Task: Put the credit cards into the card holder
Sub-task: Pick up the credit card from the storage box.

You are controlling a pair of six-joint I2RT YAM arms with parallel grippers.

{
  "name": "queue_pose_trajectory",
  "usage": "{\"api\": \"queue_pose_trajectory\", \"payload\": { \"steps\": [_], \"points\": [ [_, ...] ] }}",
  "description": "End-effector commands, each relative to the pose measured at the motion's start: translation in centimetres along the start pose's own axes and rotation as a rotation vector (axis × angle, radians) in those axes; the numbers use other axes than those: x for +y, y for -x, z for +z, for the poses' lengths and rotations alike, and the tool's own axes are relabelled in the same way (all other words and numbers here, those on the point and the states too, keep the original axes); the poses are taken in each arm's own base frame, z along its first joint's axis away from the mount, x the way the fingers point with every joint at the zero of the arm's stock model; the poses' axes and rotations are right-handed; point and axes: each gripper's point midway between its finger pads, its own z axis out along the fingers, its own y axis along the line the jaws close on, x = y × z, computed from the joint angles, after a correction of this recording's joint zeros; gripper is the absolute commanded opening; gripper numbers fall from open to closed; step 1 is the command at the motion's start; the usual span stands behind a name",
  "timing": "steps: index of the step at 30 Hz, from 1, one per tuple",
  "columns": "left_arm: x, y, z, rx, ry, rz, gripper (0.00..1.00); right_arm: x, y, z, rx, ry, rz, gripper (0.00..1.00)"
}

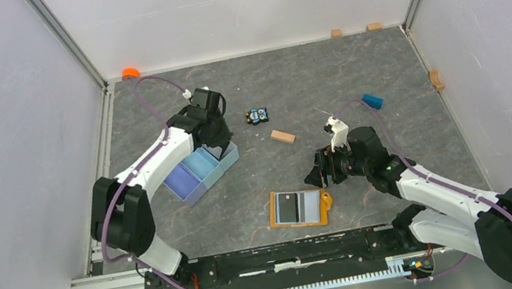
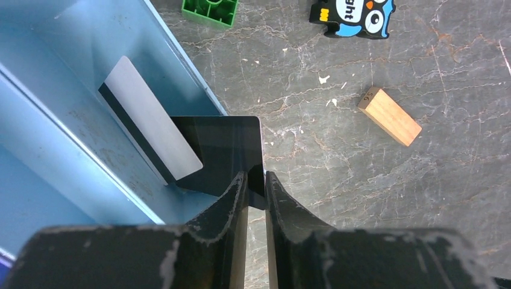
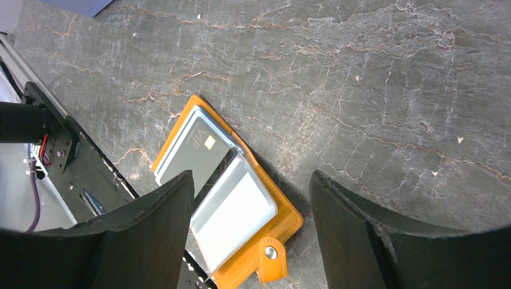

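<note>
Orange card holder (image 3: 283,224) lies open by the table's (image 1: 383,74) near edge under the spread right gripper (image 3: 252,177); glossy black card (image 2: 223,150) rests at the left-side blue tray (image 2: 72,36), left gripper (image 2: 256,180) narrowed about its corner, grip undeterminable.

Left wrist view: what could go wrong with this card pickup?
1. The left fingers meet only one edge of the black card, near a corner, so it may twist or slip out.
2. The pale card overlaps it in the blue tray and may get dragged along or topple.

"VIP" on card (image 3: 197,158), "ight" on owl (image 2: 352,17)
</note>
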Motion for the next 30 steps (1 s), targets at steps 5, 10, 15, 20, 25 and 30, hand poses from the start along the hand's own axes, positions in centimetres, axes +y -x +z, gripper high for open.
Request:
{"api": "queue_pose_trajectory", "payload": {
  "steps": [5,10,15,20,25,30],
  "points": [
    [1.0,1.2,-1.7,-0.043,0.050,0.066,0.02,0.8,1.5,0.0,-0.041,0.031,-0.010,0.74],
    [2.2,0.7,-1.6,-0.019,0.096,0.144,0.02,0.8,1.5,-0.1,-0.046,0.029,-0.010,0.74],
    [3.6,1.0,-2.2,-0.052,0.142,0.200,0.02,0.6,1.3,0.0,-0.046,0.026,-0.004,0.74],
    [5.2,0.7,-2.2,-0.051,0.217,0.223,0.02,0.8,1.2,0.0,-0.046,0.037,0.002,0.74],
    [7.0,0.1,-1.6,-0.018,0.315,0.245,0.02,0.8,1.2,0.0,-0.050,0.036,0.003,0.75],
    [7.9,-0.2,-0.9,0.011,0.374,0.261,0.02,0.8,1.1,-0.1,-0.052,0.036,0.006,0.74]
  ]
}}
